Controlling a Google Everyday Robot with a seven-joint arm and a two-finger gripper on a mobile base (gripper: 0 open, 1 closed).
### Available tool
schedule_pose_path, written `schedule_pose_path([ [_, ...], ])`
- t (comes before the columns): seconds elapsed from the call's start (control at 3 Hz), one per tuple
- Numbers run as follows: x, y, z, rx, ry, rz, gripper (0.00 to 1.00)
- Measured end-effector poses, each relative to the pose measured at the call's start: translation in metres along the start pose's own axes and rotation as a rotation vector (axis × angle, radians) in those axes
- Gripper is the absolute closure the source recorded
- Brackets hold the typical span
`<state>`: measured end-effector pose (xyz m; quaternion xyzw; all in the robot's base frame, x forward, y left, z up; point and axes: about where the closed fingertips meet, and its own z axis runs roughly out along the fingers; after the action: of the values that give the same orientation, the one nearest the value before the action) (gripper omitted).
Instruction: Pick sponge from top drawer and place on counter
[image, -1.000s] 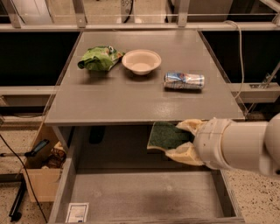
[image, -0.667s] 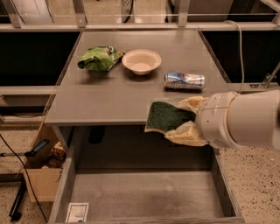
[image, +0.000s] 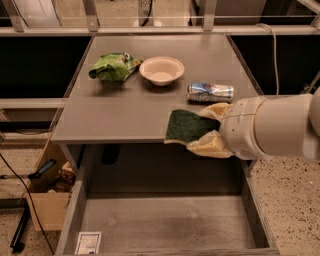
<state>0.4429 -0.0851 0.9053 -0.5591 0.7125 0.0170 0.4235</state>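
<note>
The sponge (image: 183, 124), dark green on top with a yellow layer under it, is held between my gripper's (image: 202, 129) cream fingers (image: 212, 144). It hangs over the front right edge of the grey counter (image: 115, 112), just above the surface. The gripper comes in from the right on a thick white arm (image: 272, 127). Below, the top drawer (image: 165, 220) stands pulled open, a shallow grey tray with a white label sticker (image: 88, 243) at its front left corner. Nothing else lies in the drawer.
On the counter stand a bright green snack bag (image: 111, 66) at the back left, a cream bowl (image: 161, 70) in the middle, and a can (image: 210, 92) lying on its side just behind the gripper. A cardboard box (image: 47, 197) and cables lie on the floor at left.
The gripper has lifted the sponge from just over the drawer opening up and back, so it now hangs over the counter's front edge, closer to the can.
</note>
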Motion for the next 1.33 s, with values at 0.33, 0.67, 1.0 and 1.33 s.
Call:
schedule_pose_path([
  [0.33, -0.011, -0.022, 0.028, -0.028, -0.013, -0.035, 1.0],
  [0.67, -0.019, -0.036, 0.046, -0.05, -0.029, -0.055, 1.0],
  [1.0, -0.03, -0.052, 0.089, -0.15, -0.059, -0.07, 1.0],
  [1.33, -0.042, -0.058, 0.122, -0.231, -0.075, -0.088, 1.0],
])
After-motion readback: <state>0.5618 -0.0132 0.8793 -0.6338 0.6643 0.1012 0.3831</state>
